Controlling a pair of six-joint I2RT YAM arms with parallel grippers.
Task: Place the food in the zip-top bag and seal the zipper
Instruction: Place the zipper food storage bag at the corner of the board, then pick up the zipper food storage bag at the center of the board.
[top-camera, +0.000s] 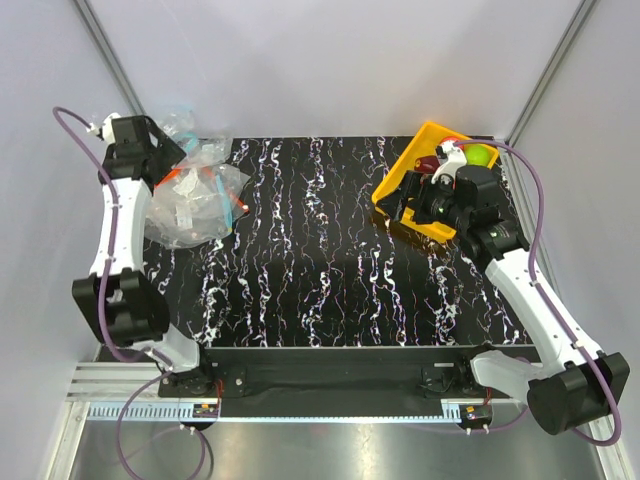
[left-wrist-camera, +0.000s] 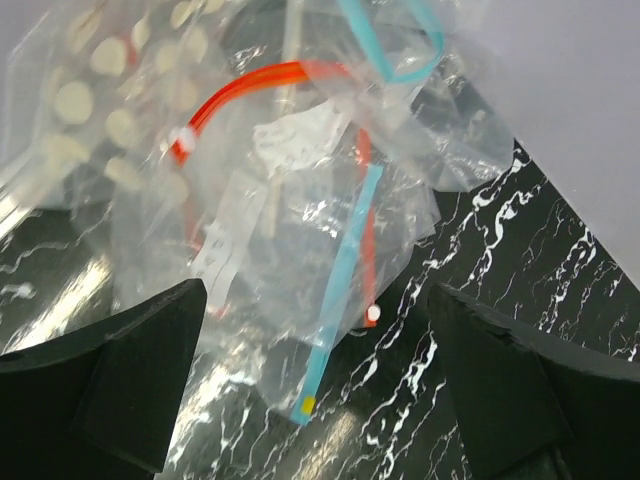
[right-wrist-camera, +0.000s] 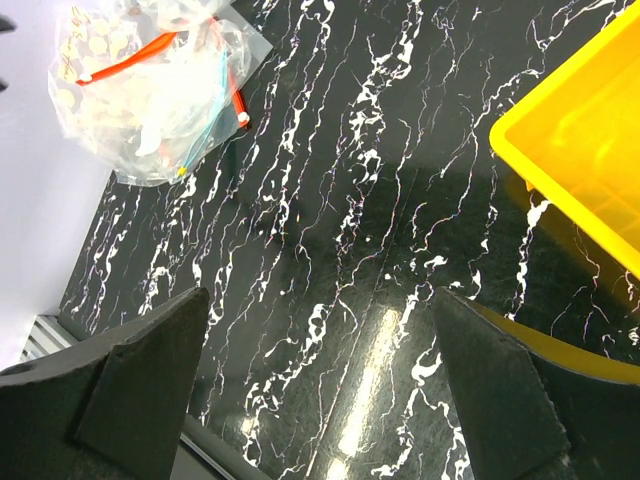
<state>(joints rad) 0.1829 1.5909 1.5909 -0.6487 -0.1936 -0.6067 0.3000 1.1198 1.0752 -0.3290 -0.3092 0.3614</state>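
Though both jaws gape wide, neither grips the zip-top bag.

The left arm stretches to the upper left of the top view, left claw spread wide. The right arm bends to the upper right, right claw spread wide.

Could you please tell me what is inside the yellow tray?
A lime green fruit and a dark maroon one show in the yellow tray; the right arm partly covers a red round one.
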